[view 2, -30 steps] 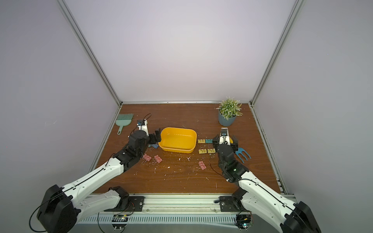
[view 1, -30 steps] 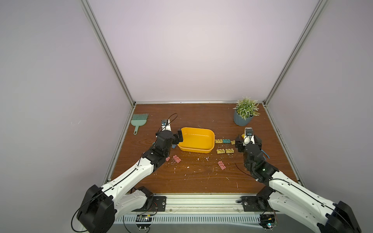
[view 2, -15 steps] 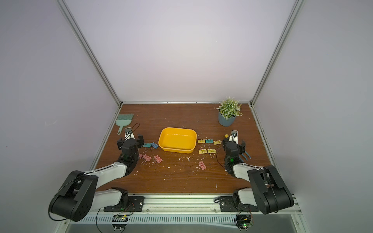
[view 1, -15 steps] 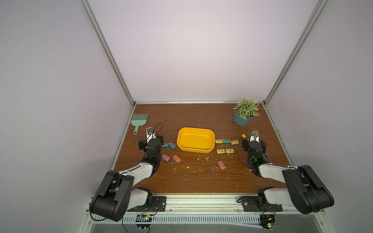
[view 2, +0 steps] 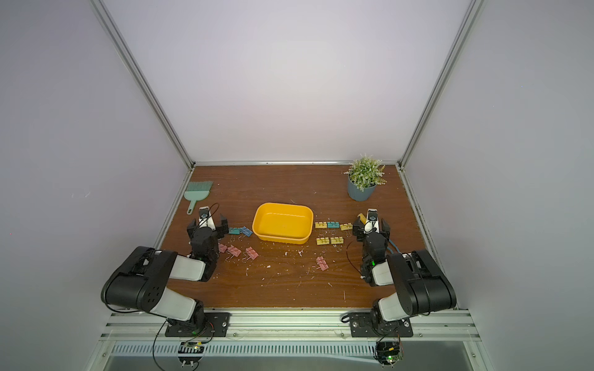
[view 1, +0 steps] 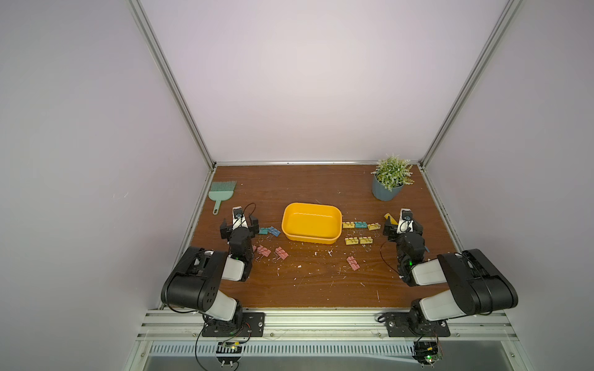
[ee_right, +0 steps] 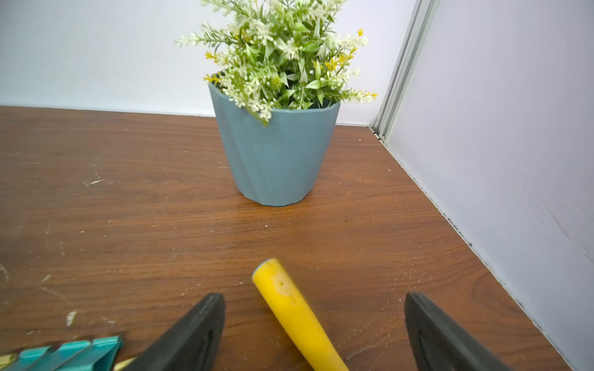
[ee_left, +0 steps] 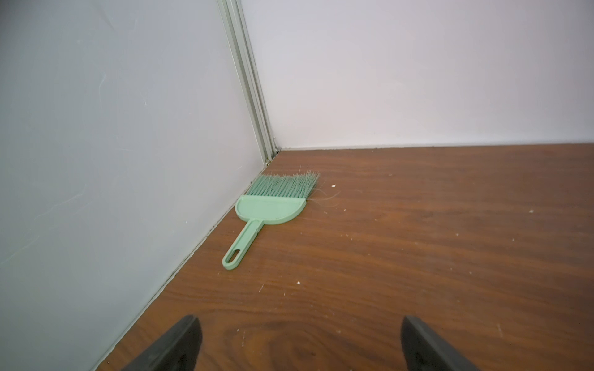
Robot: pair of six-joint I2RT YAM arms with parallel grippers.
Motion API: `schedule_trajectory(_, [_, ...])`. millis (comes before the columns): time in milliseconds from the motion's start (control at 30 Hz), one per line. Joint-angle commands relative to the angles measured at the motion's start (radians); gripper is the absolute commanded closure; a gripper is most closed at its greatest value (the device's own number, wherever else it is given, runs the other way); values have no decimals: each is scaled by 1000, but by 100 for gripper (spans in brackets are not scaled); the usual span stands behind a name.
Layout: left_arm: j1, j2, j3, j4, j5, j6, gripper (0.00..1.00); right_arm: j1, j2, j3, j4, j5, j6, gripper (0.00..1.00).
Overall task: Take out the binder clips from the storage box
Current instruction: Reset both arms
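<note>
Top views both show box (view 1: pixel 310 237) empty, clips (view 1: pixel 352 240) beside it; left gripper (view 1: pixel 239 225), right gripper (view 1: pixel 404 226) wide open, empty, best parked clear.

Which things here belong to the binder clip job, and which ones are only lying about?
Job: bright yellow plastic storage box; small pink, teal and yellow metal binder clips.
Lying about: mint-green plastic brush; blue-grey plant pot; yellow-handled tool; white specks.
</note>
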State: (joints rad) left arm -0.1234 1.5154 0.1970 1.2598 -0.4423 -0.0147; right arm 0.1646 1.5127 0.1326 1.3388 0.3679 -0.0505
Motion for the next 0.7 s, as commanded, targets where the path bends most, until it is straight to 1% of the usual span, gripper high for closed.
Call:
schedule_trajectory(0, [34,58,-46,205,77,-17,1,-4,52,-2,186,-17,-14,3])
schedule_trajectory(33, [34,64,-50,230,76,-12,1,-4,28,17,116,-13,-9,1])
schedule_trajectory(67, [40,37,-33,147,82,-31,1,-7,6,42,29,1,11,1])
schedule_trajectory(100, [51,31,-4,84,85,-45,1,-17,14,62,6,21,33,1])
schedule_trajectory(200, [61,44,-16,124,94,-47,1,-44,22,71,-5,6,61,1])
schedule_trajectory(333, [60,41,-19,126,110,-39,1,-64,20,76,-22,-14,78,1])
schedule_trajectory(667, [57,49,-14,130,106,-35,1,-64,16,76,-26,-15,76,1])
